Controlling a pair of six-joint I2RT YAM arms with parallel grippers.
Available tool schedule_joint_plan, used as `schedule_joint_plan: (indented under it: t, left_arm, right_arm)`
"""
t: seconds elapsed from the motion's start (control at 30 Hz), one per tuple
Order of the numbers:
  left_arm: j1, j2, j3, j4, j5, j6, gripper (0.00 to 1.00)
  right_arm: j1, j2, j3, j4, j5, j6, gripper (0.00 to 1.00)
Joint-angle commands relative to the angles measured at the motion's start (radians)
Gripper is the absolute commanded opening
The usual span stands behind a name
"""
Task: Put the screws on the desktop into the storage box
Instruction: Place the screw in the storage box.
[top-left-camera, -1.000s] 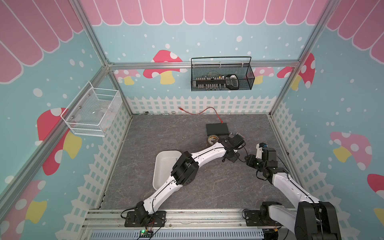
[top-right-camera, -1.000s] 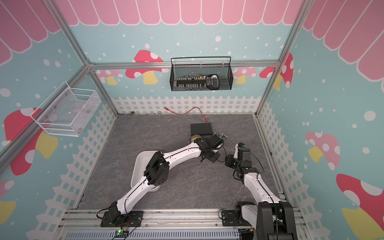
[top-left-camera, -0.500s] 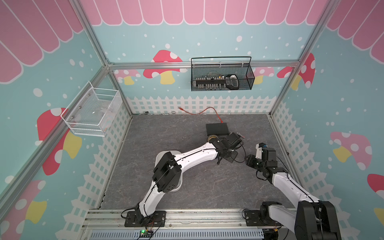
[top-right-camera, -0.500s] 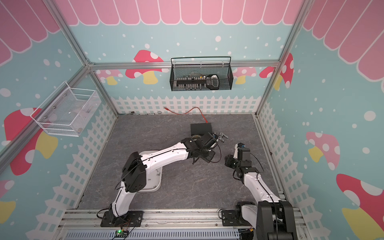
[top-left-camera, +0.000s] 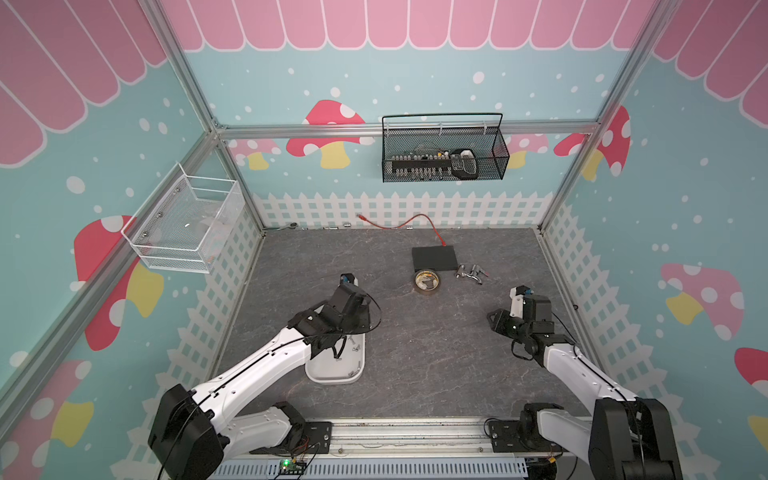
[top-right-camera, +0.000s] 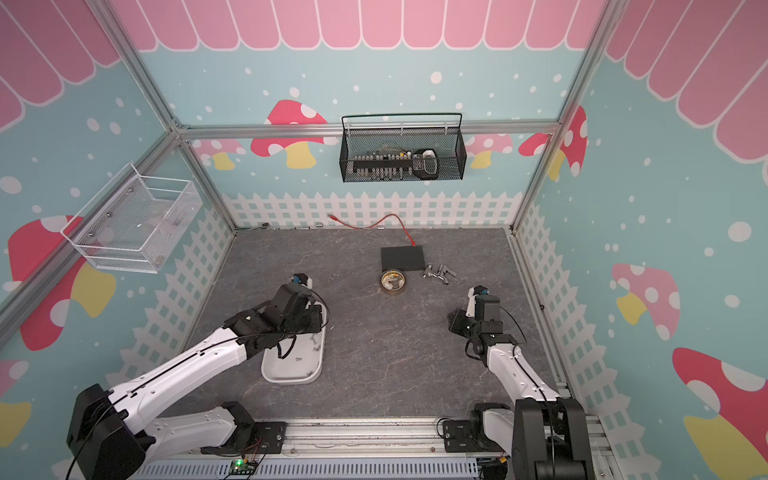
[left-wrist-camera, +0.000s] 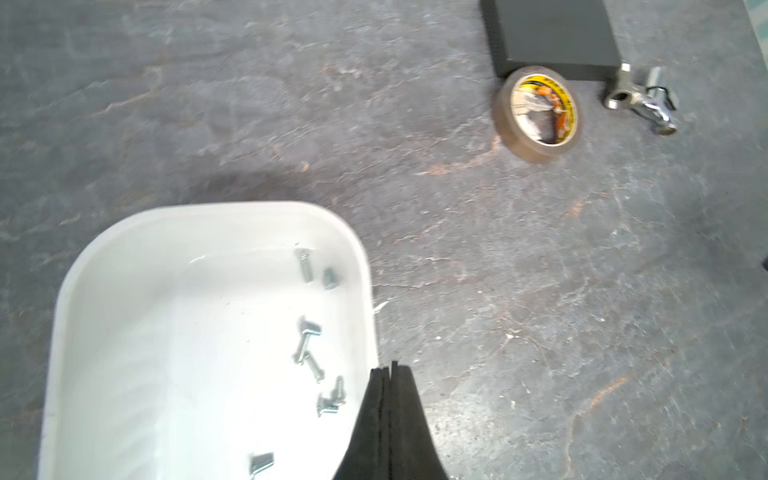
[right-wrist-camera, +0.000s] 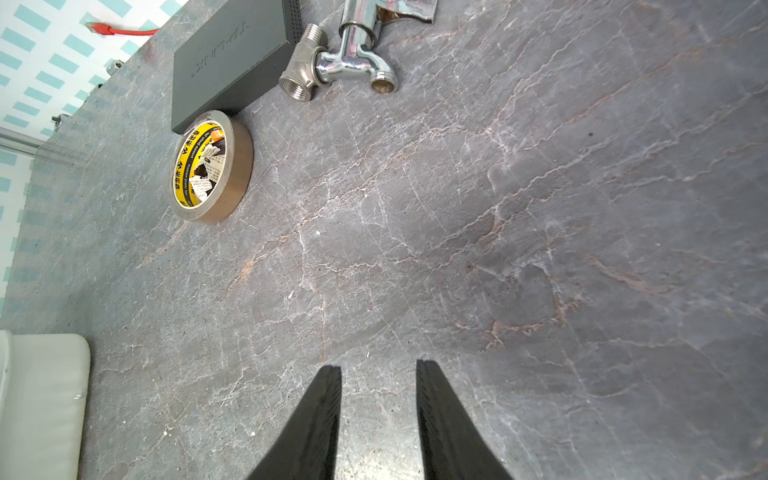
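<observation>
On desktop, boxed screws lie beside left hand

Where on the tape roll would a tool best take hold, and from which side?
Probably its ring wall, from above. The tape roll lies flat on the desktop with its hollow core facing up, so a tool could straddle the wall, one side in the core. Choose the wall away from the black box, which crowds its far edge.
</observation>
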Motion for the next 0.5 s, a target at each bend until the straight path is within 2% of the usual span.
schedule_joint_plan:
  t: [0.0,0.13,0.3,0.37,0.47]
  left_arm:
    - [0.018,-0.004,-0.032,0.035,0.019,-0.057,0.00]
    - [0.036,0.018,-0.024,0.032,0.006,-0.073,0.00]
    - [0.035,-0.014,-0.002,0.127,0.141,-0.005,0.00]
    - [0.032,0.020,0.043,0.148,0.212,0.033,0.08]
    - [-0.021,0.128,0.134,0.140,0.226,0.085,0.22]
  right_arm:
    - [-0.007,0.012,-0.014,0.019,-0.011,0.008,0.36]
    - [-0.007,0.009,-0.013,0.009,-0.006,0.004,0.36]
    - [-0.007,0.003,-0.020,0.015,-0.001,0.007,0.36]
    - [-0.007,0.010,-0.017,0.017,-0.003,0.006,0.36]
    - [-0.007,0.016,-0.015,0.015,-0.002,0.006,0.36]
